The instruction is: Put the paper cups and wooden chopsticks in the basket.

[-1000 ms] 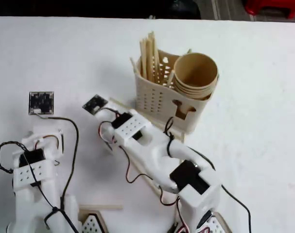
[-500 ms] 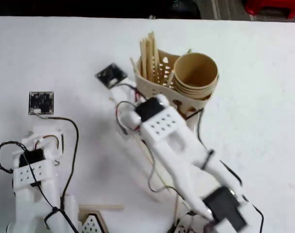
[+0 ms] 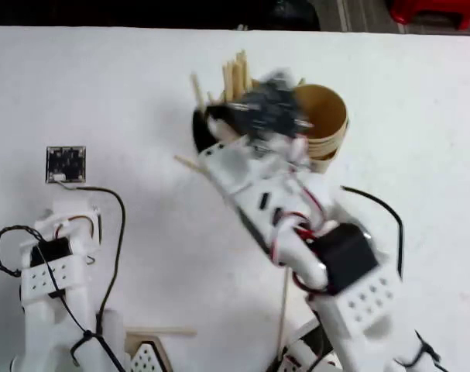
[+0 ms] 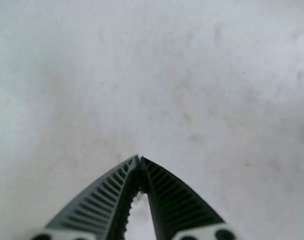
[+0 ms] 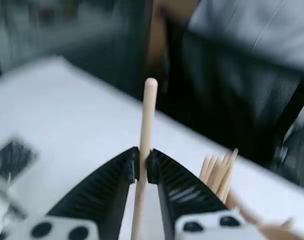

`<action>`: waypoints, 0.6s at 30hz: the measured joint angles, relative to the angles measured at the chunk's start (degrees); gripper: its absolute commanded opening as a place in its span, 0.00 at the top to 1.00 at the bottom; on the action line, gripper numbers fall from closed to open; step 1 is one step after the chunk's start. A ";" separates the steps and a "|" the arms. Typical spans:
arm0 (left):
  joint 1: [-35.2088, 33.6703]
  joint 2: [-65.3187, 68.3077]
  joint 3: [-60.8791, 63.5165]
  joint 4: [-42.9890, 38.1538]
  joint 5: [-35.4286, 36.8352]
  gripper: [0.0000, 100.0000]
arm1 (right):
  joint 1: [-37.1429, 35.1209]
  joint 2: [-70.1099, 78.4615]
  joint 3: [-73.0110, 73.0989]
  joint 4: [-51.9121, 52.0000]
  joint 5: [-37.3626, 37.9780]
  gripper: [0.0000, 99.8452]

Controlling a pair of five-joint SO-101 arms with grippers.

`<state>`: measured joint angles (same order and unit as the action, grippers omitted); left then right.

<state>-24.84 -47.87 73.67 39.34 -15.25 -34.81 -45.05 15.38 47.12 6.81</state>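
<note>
While the stack of paper cups [image 3: 321, 115] already stood in the basket [image 3: 321, 163], next to a sheaf of wooden chopsticks [image 3: 236, 76] upright in it, the task was judged mostly done but not complete.

- Right gripper [image 5: 142, 167]: jaws pinched on the held chopstick [image 5: 149, 112], raised upright close to the sticks in the basket, not yet released.
- Left gripper [image 4: 140, 165]: jaws pressed together on nothing, over bare table.
- Outstanding, loose on the table:
  - first loose chopstick [image 3: 283, 310], by the right arm's base
  - second loose chopstick [image 3: 161, 331], by the left arm's base
  - stick end [image 3: 185, 161], jutting from under the right arm
- Surface: white table [image 3: 103, 85], faintly smudged.
- Room: dark beyond the far edge, with a red object [image 3: 432, 9] at the corner.
</note>
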 measured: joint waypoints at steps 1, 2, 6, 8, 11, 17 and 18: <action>0.00 0.00 0.00 0.00 0.00 0.98 | 1.41 -0.53 0.00 -2.81 0.00 0.98; 0.00 0.00 0.00 0.00 0.00 0.98 | 2.99 -0.88 0.00 -5.63 0.00 0.98; 0.00 0.00 0.00 0.00 0.00 0.98 | 8.26 -0.88 0.18 -14.59 0.00 0.98; 0.00 0.00 0.00 0.00 0.00 0.98 | 9.93 -0.97 1.67 -18.73 0.00 0.98; 0.00 0.00 0.00 0.00 0.00 0.98 | 11.69 -0.97 6.15 -25.76 0.00 0.98; 0.00 0.00 0.00 0.00 0.00 0.98 | 13.01 -0.88 17.23 -38.86 0.00 0.98; 0.00 0.00 0.00 0.00 0.00 0.98 | 13.01 -0.88 18.46 -39.74 0.00 0.98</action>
<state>-24.84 -47.87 73.67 39.34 -15.25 -21.80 -45.93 33.85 7.38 6.81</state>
